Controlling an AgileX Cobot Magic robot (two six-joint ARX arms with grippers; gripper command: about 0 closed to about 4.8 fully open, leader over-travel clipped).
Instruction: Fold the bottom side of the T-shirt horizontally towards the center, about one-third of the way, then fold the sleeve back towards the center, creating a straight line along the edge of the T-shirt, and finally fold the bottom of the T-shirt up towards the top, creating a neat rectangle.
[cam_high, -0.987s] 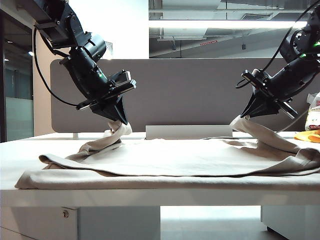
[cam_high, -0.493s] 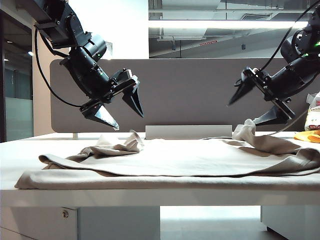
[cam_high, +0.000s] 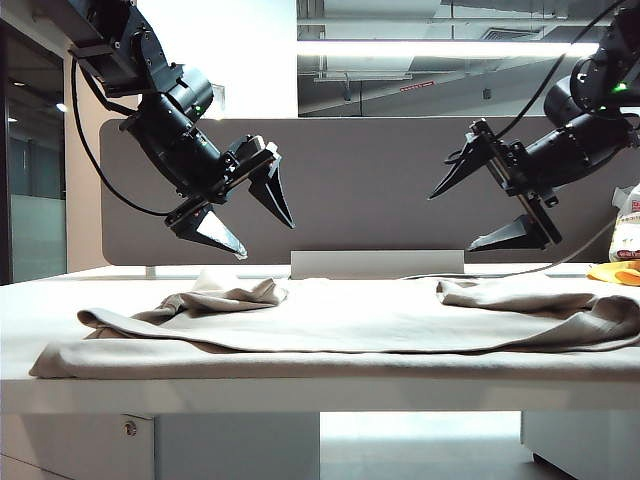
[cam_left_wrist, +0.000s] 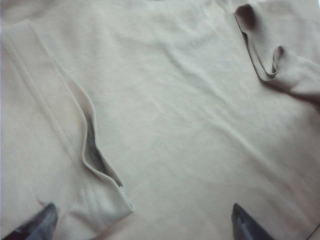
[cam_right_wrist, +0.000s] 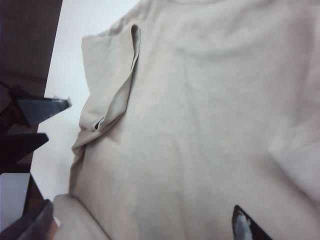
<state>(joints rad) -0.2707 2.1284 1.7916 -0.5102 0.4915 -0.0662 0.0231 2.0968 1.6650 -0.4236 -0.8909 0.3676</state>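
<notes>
Left gripper (cam_high: 242, 213) and right gripper (cam_high: 482, 205) are both hanging wide apart, empty, above the T-shirt (cam_high: 330, 320). I'm seeing it lying flat across the table (cam_high: 160, 392), folded flaps bunching under each gripper. I'm thinking regrasp low at matching edge points, lifting evenly so the fold line stays straight.

My white table (cam_high: 180, 385) runs across the lower half of the frame. The beige T-shirt (cam_high: 350, 320) lies spread over nearly its whole width, rumpled at both far corners. At the right edge sit a yellow item (cam_high: 615, 272) and a white package (cam_high: 628, 235).
</notes>
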